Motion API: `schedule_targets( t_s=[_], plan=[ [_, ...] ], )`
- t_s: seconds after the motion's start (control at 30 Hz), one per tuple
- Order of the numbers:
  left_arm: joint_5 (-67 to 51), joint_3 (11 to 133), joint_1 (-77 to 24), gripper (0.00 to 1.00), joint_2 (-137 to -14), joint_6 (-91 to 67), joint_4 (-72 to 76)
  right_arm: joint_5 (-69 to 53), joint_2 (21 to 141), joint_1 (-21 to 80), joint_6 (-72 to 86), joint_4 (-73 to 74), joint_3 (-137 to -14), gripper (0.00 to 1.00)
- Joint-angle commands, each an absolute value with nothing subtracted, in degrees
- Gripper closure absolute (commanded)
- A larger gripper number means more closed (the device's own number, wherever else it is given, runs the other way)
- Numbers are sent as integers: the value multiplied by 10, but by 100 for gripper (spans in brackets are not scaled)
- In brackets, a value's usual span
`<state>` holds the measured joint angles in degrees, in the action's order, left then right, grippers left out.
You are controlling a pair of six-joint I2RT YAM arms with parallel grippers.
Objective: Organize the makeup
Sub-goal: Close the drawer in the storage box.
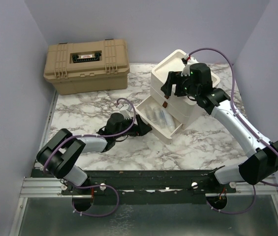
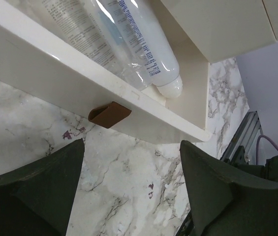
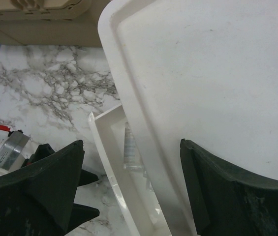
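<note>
left claw apart, just short of drawer front | right claw apart above unit top

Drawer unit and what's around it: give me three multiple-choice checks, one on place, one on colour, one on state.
1. Where does the tan toolbox stand on the table?
A. front right corner
B. back left
C. front left corner

2. What colour is the pull tab on the drawer front?
A. brown
B. blue
C. green

3. What state is the lowest drawer of the drawer unit in?
A. shut
B. taken out and upended
C. pulled open, tubes lying inside

Answers:
1 B, the top view shows it at the far left, near the walls.
2 A, the left wrist view shows a brown tab on the cream front.
3 C, both wrist views show it drawn out with tubes in it.
</note>
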<state>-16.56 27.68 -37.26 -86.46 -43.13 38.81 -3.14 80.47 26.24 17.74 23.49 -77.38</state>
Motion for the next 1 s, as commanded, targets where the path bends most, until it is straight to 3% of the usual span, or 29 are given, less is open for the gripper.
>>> schedule_targets(
  t_s=[0.0, 0.07, 0.47, 0.77, 0.83, 0.97],
  plan=[
    [-187, 301, -377, 27, -892, -405, 431, -97, 821, 263, 178, 285, -751, 15],
    [-167, 303, -377, 33, -902, -411, 434, -120, 824, 263, 173, 288, -755, 15],
    [-128, 355, -390, 38, -1000, -445, 531, -148, 796, 263, 236, 236, -710, 15],
    [-141, 386, -395, 55, -1073, -472, 628, -170, 804, 263, 250, 228, -700, 15],
    [-150, 400, -396, 64, -1090, -479, 648, -171, 805, 263, 252, 226, -699, 15],
    [-179, 440, -396, 72, -1124, -477, 655, -166, 806, 263, 255, 226, -699, 15]
  ],
)
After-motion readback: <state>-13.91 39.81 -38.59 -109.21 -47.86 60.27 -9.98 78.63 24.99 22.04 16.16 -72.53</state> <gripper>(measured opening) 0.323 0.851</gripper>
